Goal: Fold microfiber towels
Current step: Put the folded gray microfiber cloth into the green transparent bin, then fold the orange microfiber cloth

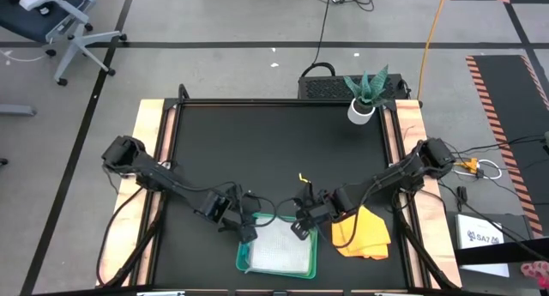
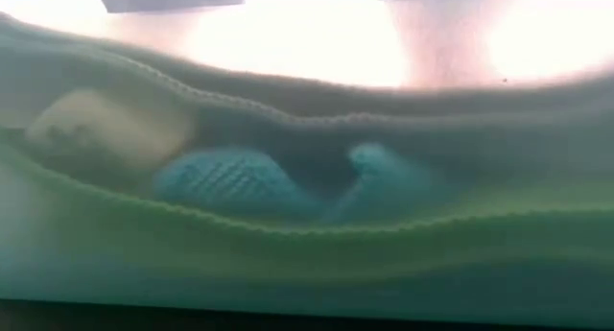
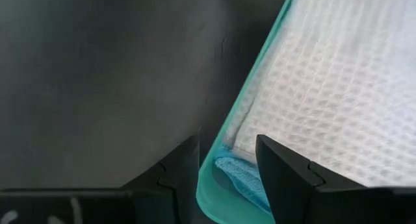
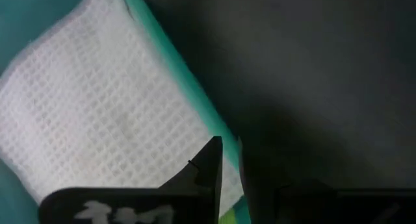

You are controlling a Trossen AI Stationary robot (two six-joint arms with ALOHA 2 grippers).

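Note:
A teal tray (image 1: 243,260) stands at the table's near edge. A pale white waffle towel (image 1: 279,249) lies on top of its contents, and a turquoise towel (image 3: 237,175) peeks out beneath it at the tray's corner. A yellow-orange towel (image 1: 362,232) lies crumpled on the table, right of the tray. My left gripper (image 1: 249,233) hovers open over the tray's far left corner, its fingers (image 3: 286,178) either side of the rim (image 3: 253,87). My right gripper (image 1: 300,229) hangs shut over the far right corner, beside the white towel (image 4: 97,107). The low view shows only close folds of green, turquoise (image 2: 240,182) and pale cloth.
A potted plant (image 1: 367,97) stands at the table's far right corner. A small yellow piece is attached to my right gripper. Wooden rails (image 1: 150,159) run along the left and right sides.

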